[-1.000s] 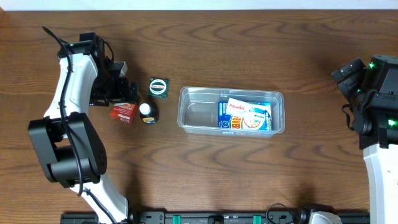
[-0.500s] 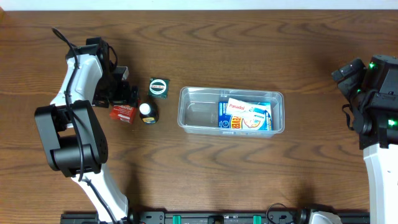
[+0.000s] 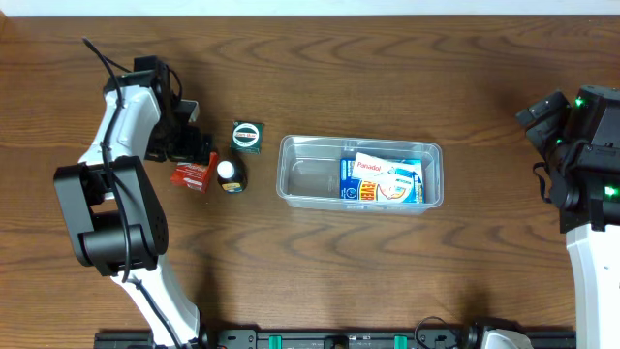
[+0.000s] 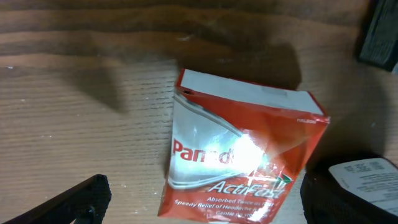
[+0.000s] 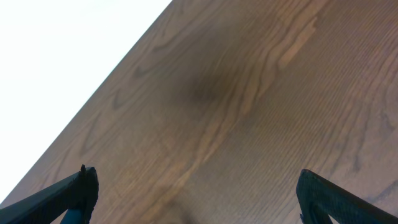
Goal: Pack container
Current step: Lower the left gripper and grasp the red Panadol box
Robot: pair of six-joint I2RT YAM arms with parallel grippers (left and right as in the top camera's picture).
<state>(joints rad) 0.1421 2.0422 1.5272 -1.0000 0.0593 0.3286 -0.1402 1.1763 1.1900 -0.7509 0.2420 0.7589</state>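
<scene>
The clear plastic container (image 3: 300,179) sits mid-table and holds a blue and white Panadol box (image 3: 382,180) in its right half. A red Panadol ActiFast box (image 3: 192,174) lies left of it, also seen in the left wrist view (image 4: 239,163). My left gripper (image 3: 197,153) is open and hovers right over the red box, its fingers on either side (image 4: 199,202). A small dark bottle with a white cap (image 3: 229,174) and a green tin (image 3: 248,136) stand between the red box and the container. My right gripper (image 5: 196,193) is open and empty at the far right.
The right arm's base (image 3: 586,165) stands at the table's front edge, right of centre. The wooden table's far edge meets a white wall (image 5: 56,56) in the right wrist view. A black rail (image 3: 339,339) runs along the front edge.
My left gripper has shifted slightly right and down toward the red box over the last second. The right arm has not moved.
</scene>
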